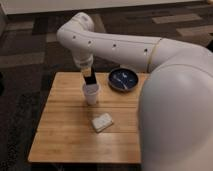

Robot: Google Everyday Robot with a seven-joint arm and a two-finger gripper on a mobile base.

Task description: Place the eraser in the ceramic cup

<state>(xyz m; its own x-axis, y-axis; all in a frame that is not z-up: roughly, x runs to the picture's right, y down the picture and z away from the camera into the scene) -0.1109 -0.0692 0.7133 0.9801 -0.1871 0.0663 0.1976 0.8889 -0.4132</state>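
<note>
Gripper (90,75) pinching eraser (90,80) directly above white ceramic cup (91,95).

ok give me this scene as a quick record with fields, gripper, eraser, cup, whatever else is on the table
gripper: gripper directly above the ceramic cup, shut on the eraser
eraser: eraser between the black gripper fingers, above the cup; it cannot be made out
cup: ceramic cup white, upright on the wooden table
bowl: dark blue bowl to the right of the cup, apart from it
pad: pale rectangular pad lying flat in front of the cup
task state: eraser not released
</note>
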